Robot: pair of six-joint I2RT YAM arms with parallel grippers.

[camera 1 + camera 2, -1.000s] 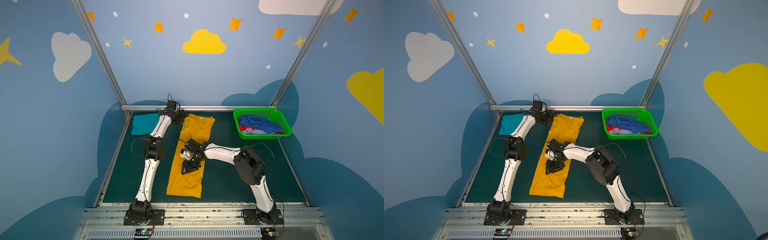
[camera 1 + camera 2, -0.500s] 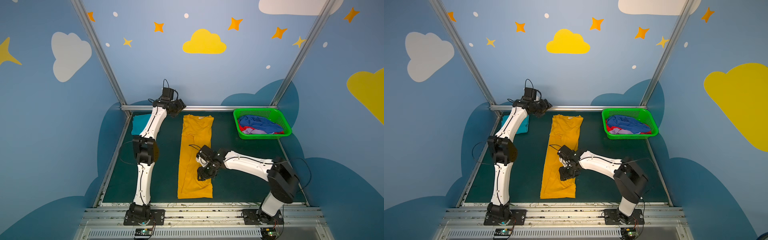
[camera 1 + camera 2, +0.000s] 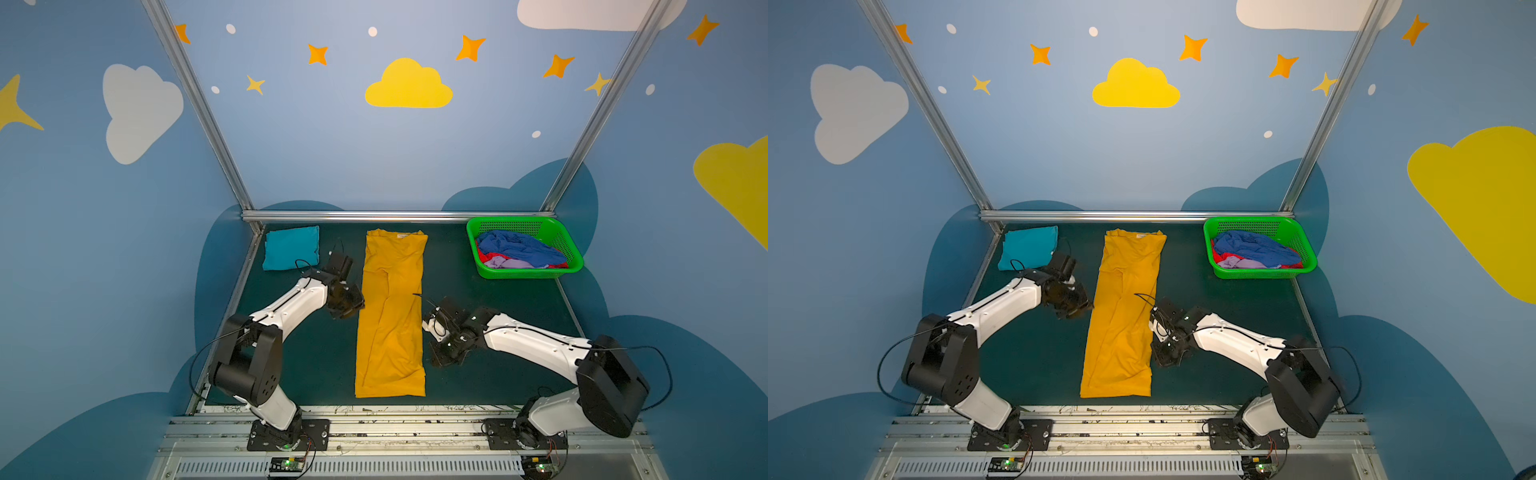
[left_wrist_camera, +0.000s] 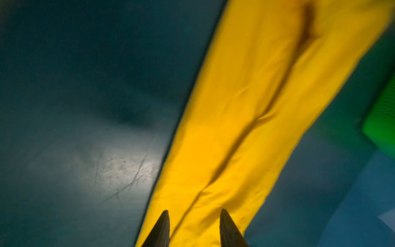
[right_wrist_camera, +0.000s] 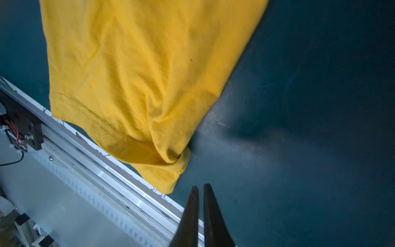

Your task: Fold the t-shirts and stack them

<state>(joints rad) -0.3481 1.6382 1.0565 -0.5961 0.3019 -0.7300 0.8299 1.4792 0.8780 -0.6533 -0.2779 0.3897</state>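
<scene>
The mustard-yellow t-shirt (image 3: 390, 316) (image 3: 1121, 324) lies flat as a long narrow strip down the middle of the mat, collar toward the back. My left gripper (image 3: 347, 309) (image 4: 194, 213) hovers at the strip's left edge, open and empty, with yellow cloth (image 4: 245, 107) below its tips. My right gripper (image 3: 442, 359) (image 5: 199, 187) is over bare mat just right of the shirt's lower corner (image 5: 171, 179), shut on nothing. A folded teal t-shirt (image 3: 291, 248) (image 3: 1029, 248) rests at the back left. Blue (image 3: 515, 247), red (image 3: 490, 257) and lavender (image 3: 503, 262) t-shirts lie crumpled in the basket.
The green plastic basket (image 3: 515, 220) (image 3: 1250, 220) stands at the back right corner. A metal rail (image 3: 374, 419) (image 5: 96, 162) runs along the front edge just below the shirt's hem. Blue walls enclose the dark green mat (image 3: 498, 332) on three sides.
The left arm swung from the back corner down to the shirt's left edge. The right gripper moved off the shirt onto the mat at its right. Both jaws narrowed. The shirt now lies straight.
</scene>
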